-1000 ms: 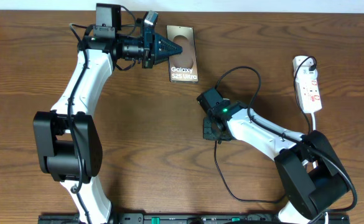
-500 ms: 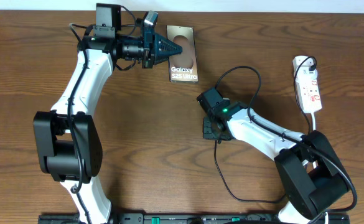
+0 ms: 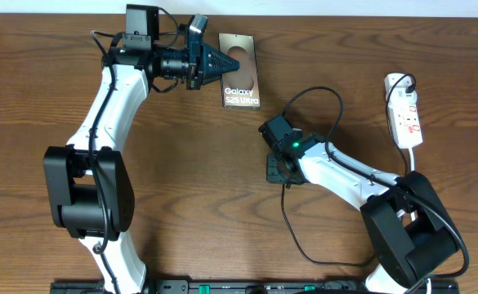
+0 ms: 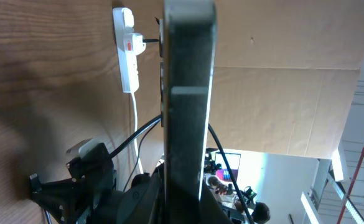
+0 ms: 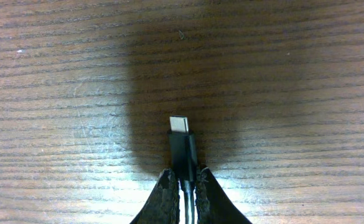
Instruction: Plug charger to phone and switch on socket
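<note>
R hand (image 5: pixel 183 179) pinched charger (image 5: pixel 182 148) behind tip; L hand (image 3: pixel 216 65) clamped phone (image 3: pixel 243 91) edge. Plug could've twisted, missed port.

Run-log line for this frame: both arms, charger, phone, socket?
left fingers shut on phone edge | right fingers pinching charger, tip exposed | charger not in phone | socket untouched

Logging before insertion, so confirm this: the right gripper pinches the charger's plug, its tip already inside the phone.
Not inside. The right gripper pinches the charger's plug, but its tip points at bare table, well apart from the phone. The right wrist view shows it, and the overhead view confirms.
</note>
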Tool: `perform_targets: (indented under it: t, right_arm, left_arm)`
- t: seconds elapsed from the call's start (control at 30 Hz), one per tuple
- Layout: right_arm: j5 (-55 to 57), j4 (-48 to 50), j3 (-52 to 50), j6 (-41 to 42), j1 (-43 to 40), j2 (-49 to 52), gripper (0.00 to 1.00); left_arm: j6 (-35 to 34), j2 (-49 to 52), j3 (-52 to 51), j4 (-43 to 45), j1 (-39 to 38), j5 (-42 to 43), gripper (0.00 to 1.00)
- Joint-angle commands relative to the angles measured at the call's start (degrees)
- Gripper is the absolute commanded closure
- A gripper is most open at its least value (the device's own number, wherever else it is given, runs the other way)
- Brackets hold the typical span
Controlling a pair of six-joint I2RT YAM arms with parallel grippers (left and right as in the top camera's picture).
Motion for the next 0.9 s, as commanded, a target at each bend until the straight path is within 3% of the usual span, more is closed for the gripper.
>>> perform_targets:
  t: [0.0,0.33,0.53,0.7,0.87]
  right_arm:
    - [0.5,-0.2,-0.8,0.5,0.3,0.4,0.94]
    - [0.7,0.7,-0.8,0.4,0.3,0.4,0.99]
    - [-1.2,0.3,0.0,-4.0,0.3,-2.2,0.99]
    - [-9.2,-0.2,0.1,-8.1,0.3,-12.9,0.99]
    - [-15.1,-3.7,0.1,-11.5,0.3,-25.4,0.99]
  left_arm:
    - [0.6,-0.2,0.1,0.1,0.1,2.8,0.93]
    - [0.6,-0.2,0.1,0.1,0.1,2.7,0.93]
    - [0.6,-0.2,0.1,0.4,0.1,2.8,0.93]
    - [0.5,-0.2,0.1,7.6,0.1,9.2,0.93]
    - [0.3,-0.2,0.1,8.9,0.1,9.4,0.93]
